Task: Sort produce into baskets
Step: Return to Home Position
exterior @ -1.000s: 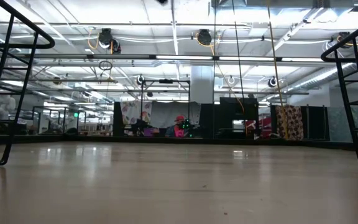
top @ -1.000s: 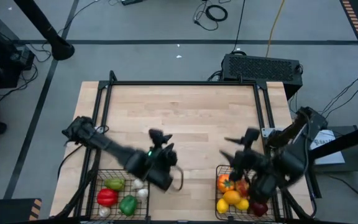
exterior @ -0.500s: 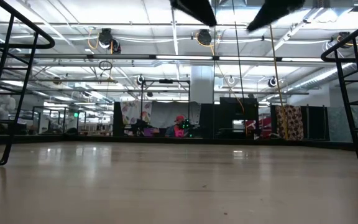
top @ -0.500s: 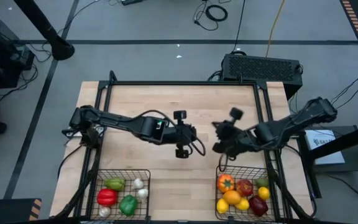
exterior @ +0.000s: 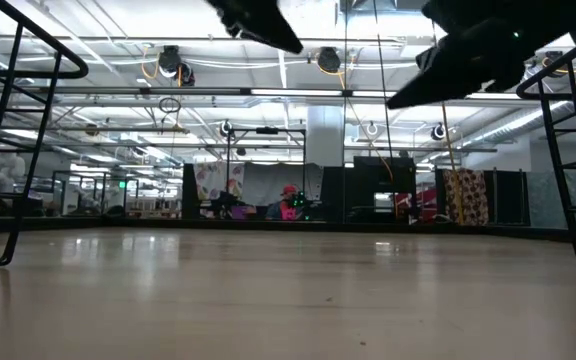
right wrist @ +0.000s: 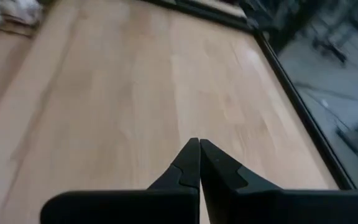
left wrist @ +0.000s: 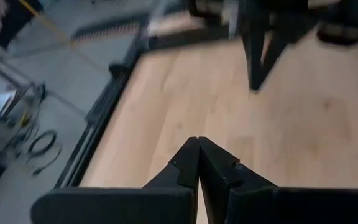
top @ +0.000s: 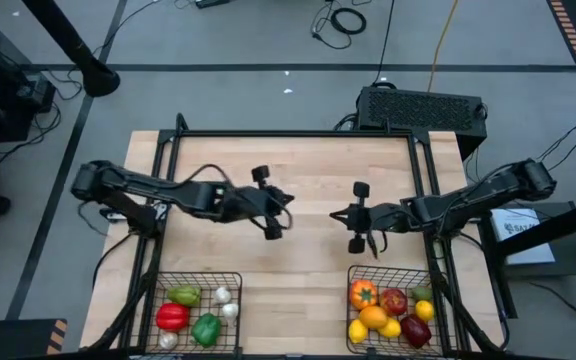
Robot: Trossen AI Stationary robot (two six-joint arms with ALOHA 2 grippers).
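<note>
Since both arms are at mid-frame, left hand and right hand pinched closed and empty, all produce lies in the two bottom-edge baskets, so sorting looks finished.

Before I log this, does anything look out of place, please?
Nothing stands out: the produce sits inside the left basket and right basket, none on the table, and the shut left end effector and right end effector hold nothing.
</note>
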